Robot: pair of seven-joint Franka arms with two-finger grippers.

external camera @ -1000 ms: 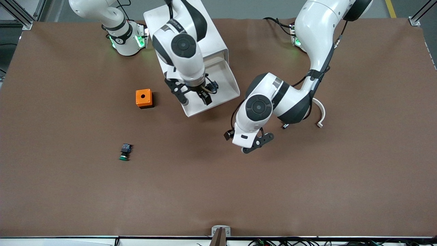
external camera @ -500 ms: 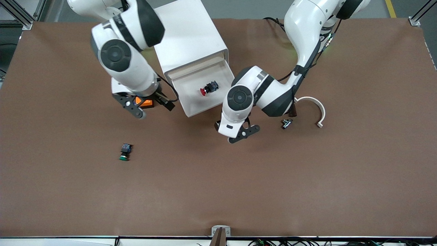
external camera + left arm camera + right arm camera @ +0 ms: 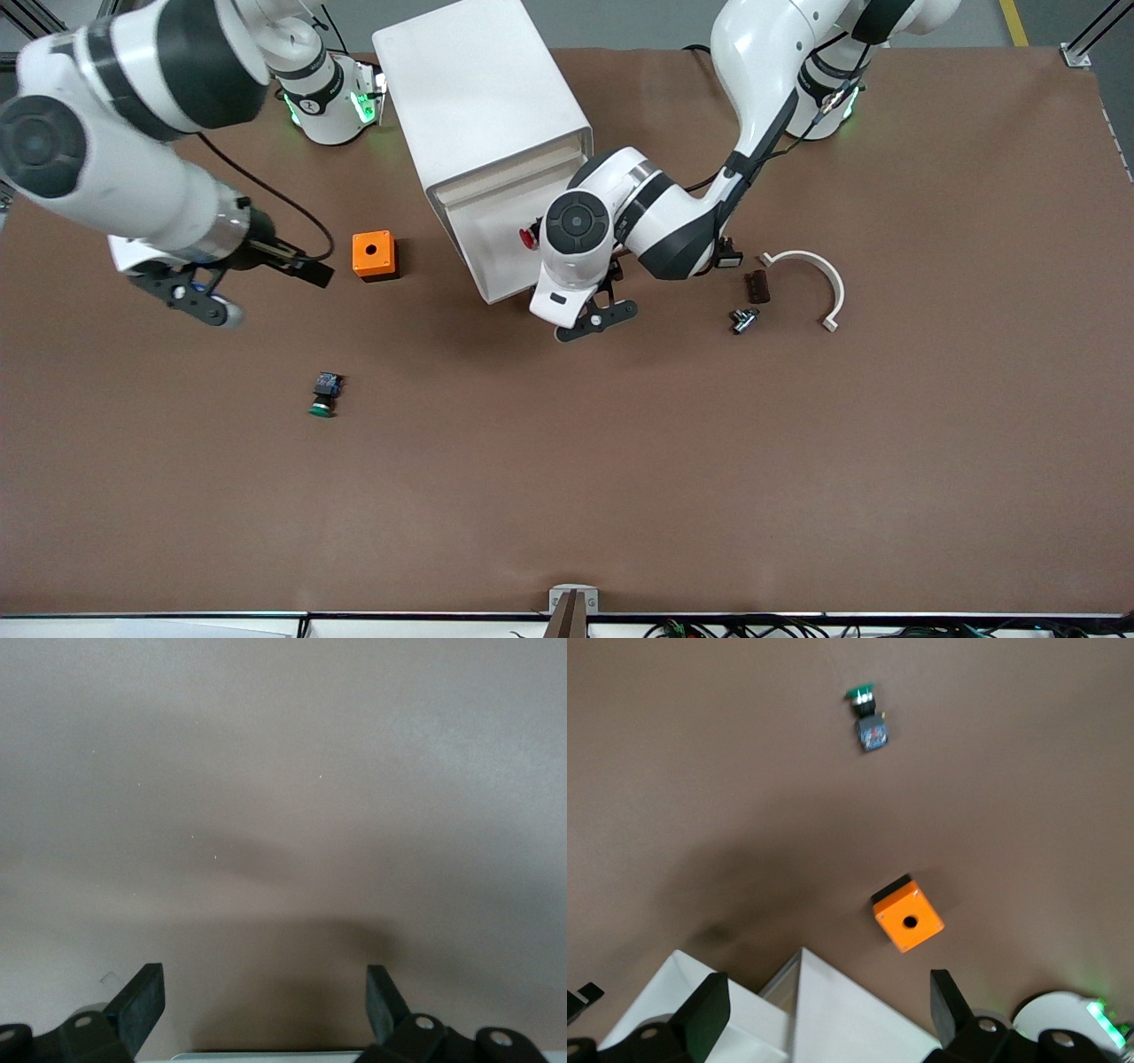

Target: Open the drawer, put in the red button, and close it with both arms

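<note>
The white cabinet has its drawer pulled open. The red button lies in the drawer, mostly hidden by the left arm. My left gripper is open and empty, well above the table just in front of the drawer front. In the left wrist view its jaws stand wide apart, with the drawer's white edge beside them. My right gripper is open and empty, over the table near the orange box toward the right arm's end. It also shows in the right wrist view.
An orange box with a hole sits beside the cabinet. A green-capped button lies nearer the front camera. A white curved piece, a dark block and a small metal part lie toward the left arm's end.
My right gripper left the red button in the drawer and swung away past the orange box. My left gripper moved across to the drawer front.
</note>
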